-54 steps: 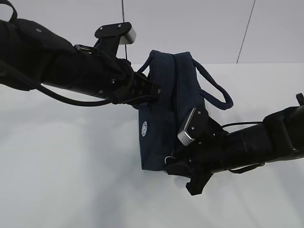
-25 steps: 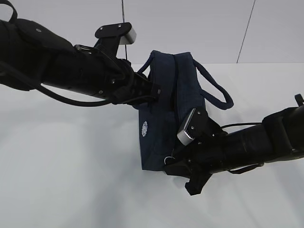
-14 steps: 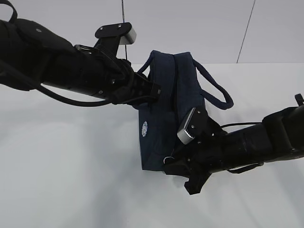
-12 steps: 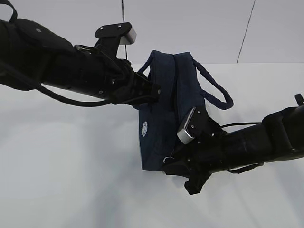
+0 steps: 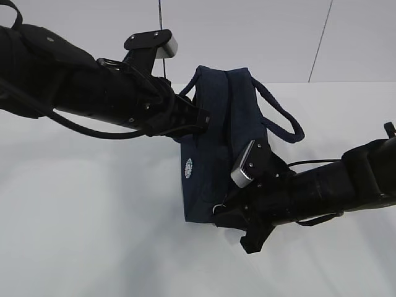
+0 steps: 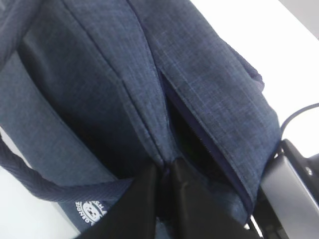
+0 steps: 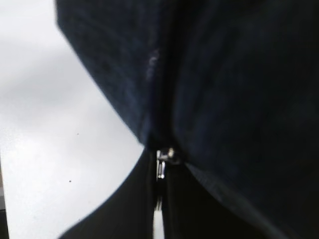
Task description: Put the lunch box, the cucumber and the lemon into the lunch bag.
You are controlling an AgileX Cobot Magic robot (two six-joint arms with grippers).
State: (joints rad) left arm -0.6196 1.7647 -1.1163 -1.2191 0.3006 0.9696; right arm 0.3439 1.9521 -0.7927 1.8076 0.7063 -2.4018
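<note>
We see even, bright light on the white bench (image 5: 93, 216), with only faint soft shadows under the arms and no glare. The exterior view is sharp. Our left wrist view is slightly soft, and the right wrist view is blurred, the lunch bag (image 7: 224, 74) nearly black.

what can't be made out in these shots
- Lunch box, cucumber, lemon: in no view; whether they are inside the lunch bag cannot be told, its fabric hides the inside.
- Zipper pull: right wrist view, blurred.
- Left gripper: bottom edge cuts it off.
</note>
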